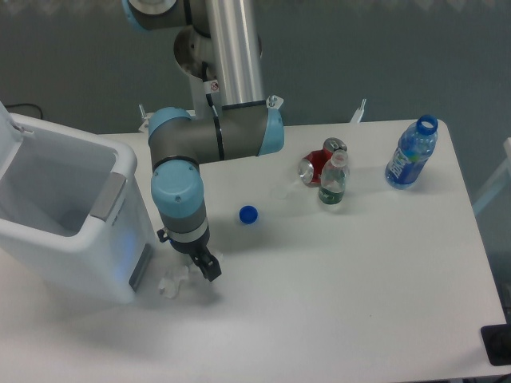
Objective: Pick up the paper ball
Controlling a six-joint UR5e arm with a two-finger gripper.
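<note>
While the UR5e arm (209, 136) bends down from its silver column, its gripper (201, 267) hangs low over the white table (359, 279), just right of the paper ball (172, 282). One dark finger (210, 270) shows clearly, pointing down and to the right; the other is hidden behind the wrist, so it cannot be told whether the fingers stand apart or together. The paper ball, a pale crumpled wad that barely stands out from the tabletop, lies on the table near the front left, just beside the lower right corner of the white bin (72, 215) and just left of the gripper. Whether the gripper touches it cannot be told; nothing is seen held.

The bin stands open at the left edge of the table, its lid tipped back. A blue bottle cap (248, 214) lies on the table to the right of the arm's forearm, apart from the gripper. Farther right, a red drink can (317, 163) lies on its side, with a small green-labelled bottle (333, 182) upright just in front of it. Near the far right corner stands a blue bottle (412, 153), well apart from the rest.
</note>
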